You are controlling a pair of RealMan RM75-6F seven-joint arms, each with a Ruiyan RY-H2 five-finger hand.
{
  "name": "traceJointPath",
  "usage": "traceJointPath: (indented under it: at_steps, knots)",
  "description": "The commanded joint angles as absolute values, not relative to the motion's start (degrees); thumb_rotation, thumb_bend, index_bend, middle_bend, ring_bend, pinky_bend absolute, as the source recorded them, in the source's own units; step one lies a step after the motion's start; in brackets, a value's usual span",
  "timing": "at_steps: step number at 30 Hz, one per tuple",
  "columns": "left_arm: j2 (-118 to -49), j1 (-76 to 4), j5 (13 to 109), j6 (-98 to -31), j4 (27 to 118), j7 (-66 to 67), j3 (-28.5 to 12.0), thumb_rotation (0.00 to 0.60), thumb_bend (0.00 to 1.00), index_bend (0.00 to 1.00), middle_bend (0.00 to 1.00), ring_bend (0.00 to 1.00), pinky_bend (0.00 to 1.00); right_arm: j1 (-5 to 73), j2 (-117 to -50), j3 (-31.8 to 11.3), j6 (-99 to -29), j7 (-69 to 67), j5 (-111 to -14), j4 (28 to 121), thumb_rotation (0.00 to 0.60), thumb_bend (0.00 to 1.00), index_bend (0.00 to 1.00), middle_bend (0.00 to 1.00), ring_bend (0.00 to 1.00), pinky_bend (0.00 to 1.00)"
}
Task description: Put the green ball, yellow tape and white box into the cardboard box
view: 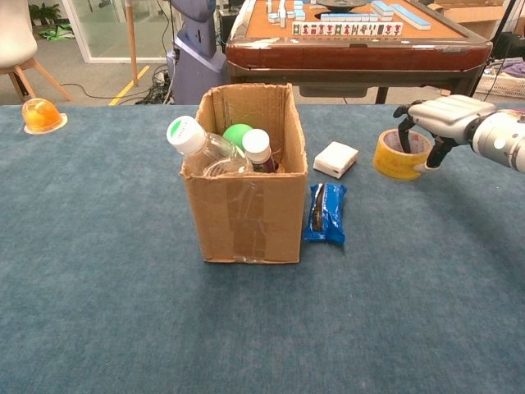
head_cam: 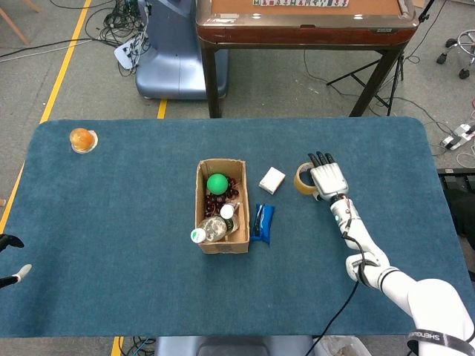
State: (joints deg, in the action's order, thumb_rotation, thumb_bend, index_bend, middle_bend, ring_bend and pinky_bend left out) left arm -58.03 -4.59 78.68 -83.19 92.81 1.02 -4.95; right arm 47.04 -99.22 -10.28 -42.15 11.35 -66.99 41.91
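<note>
Right hand (view: 435,123) rests over the yellow tape (view: 399,156), fingers dipping into its core (grip unclear). Green ball (head_cam: 217,183) sits inside the cardboard box (view: 246,215); white box (view: 336,159) lies beside it.

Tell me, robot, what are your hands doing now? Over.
Right hand over yellow tape, fingers in its hole, not lifted. Left hand idle at table edge. Nothing blocking cardboard box.

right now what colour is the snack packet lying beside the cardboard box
Blue with a dark strip, clearest in the chest view: snack packet.
</note>
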Motion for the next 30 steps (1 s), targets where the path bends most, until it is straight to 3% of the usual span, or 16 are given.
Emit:
traceJointPath:
  at_steps: [1,9,20,30]
  knots:
    - [-58.0,-4.6,78.7,-83.2,92.8,1.0,-5.0,0.600,0.15,0.47,0.44,0.41,0.57,47.1,-99.6,-10.2,-41.6,11.6,-67.0,41.3,0.600,0.28,0.51,0.06,0.00,0.10]
    - [-58.0,-4.6,78.7,-83.1,92.9,0.9,-4.9,0.600,0.15,0.47,0.44,0.41,0.57,46.7,-100.1,-10.2,-42.3,11.6,-67.8,41.0,0.600,0.39,0.58,0.06,0.00,0.10]
    - [-58.0,-4.7,78.7,-83.0,92.8,1.1,-4.9,0.600,0.15,0.47,0.44,0.41,0.57,45.7,-98.1,-10.8,-45.5,11.2,-69.2,43.8,0.600,0.41,0.66,0.06,0.00,0.10]
    - [-58.3,-4.8,78.7,-82.6,92.7,1.5,-4.7,0.600,0.15,0.47,0.44,0.41,0.57,45.4,-89.2,-14.8,-53.1,14.6,-69.7,59.0,0.600,0.41,0.66,0.06,0.00,0.10]
